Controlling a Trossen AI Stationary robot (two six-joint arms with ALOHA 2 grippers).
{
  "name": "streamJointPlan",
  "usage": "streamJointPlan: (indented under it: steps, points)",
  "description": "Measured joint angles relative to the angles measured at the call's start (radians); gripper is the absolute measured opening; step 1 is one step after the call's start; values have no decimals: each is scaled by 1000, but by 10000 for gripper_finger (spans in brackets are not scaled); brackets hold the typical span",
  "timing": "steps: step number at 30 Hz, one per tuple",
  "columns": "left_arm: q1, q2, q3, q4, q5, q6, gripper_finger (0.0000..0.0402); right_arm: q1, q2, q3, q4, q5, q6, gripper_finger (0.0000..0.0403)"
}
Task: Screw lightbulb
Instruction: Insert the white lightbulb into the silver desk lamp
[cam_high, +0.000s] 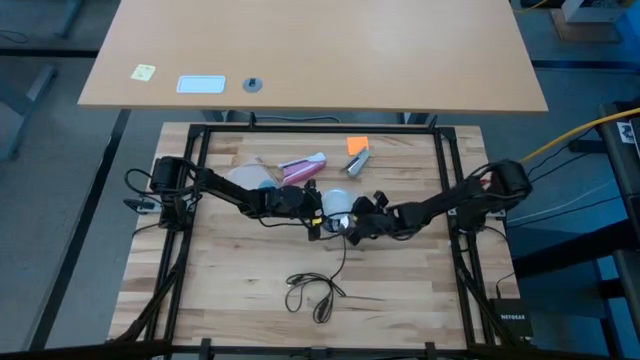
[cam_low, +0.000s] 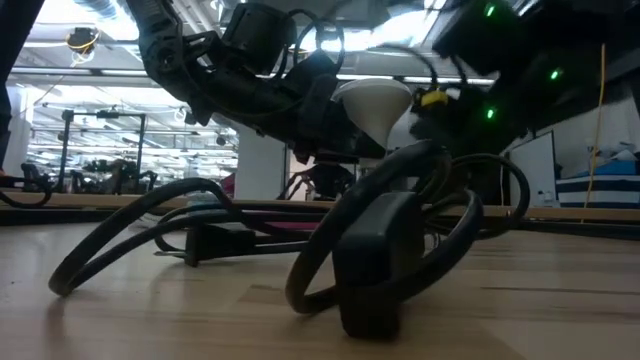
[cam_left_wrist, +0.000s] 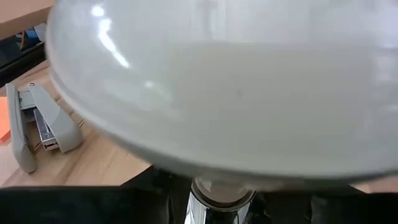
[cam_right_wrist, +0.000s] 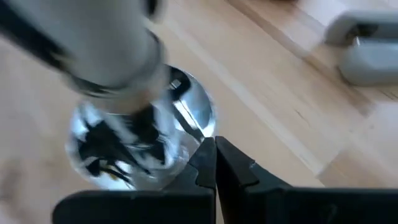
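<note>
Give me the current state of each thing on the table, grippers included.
lightbulb: lifted off the table, held between both grippers.
left gripper: shut on the lightbulb.
right gripper: shut, at the socket.
socket: at the bulb's base; seating unclear.
black cord: loose, coiled on the table.
stapler: lying closed, untouched.

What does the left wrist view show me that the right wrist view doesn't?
Only the left wrist view: the frosted globe of the lightbulb filling the picture, and an orange sheet at the edge. Only the right wrist view: the shut right gripper. Both: the shiny silvery socket, the grey stapler and the wooden table.
</note>
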Motion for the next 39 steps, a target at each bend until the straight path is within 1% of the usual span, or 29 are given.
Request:
streamJointPlan:
  steps: [4,9,12,14,16,21,23,25,28,35,39]
  points:
    - [0,0,0,1,-2,4,150,63,-37,1,22,-7,17,1]
    - [0,0,0,1,-3,5,150,136,-37,1,70,-26,87,1]
    - [0,0,0,1,-3,5,150,166,-24,1,97,-23,92,1]
    - [0,0,0,1,-3,5,150,168,-9,1,125,-27,97,1]
    - [0,0,0,1,-3,5,150,167,17,1,162,-53,115,1]
    - [0,0,0,2,-3,4,150,166,106,2,308,-80,120,1]
    - [0,0,0,1,-4,4,150,165,132,2,326,-94,123,1]
    - [0,0,0,1,-4,4,150,165,145,2,313,-110,144,1]
    - [0,0,0,2,-4,4,150,164,146,2,247,-122,174,1]
    - [0,0,0,2,-4,4,150,149,146,4,159,-95,196,1]
    - [0,0,0,2,-4,7,150,129,145,5,132,-52,196,1]
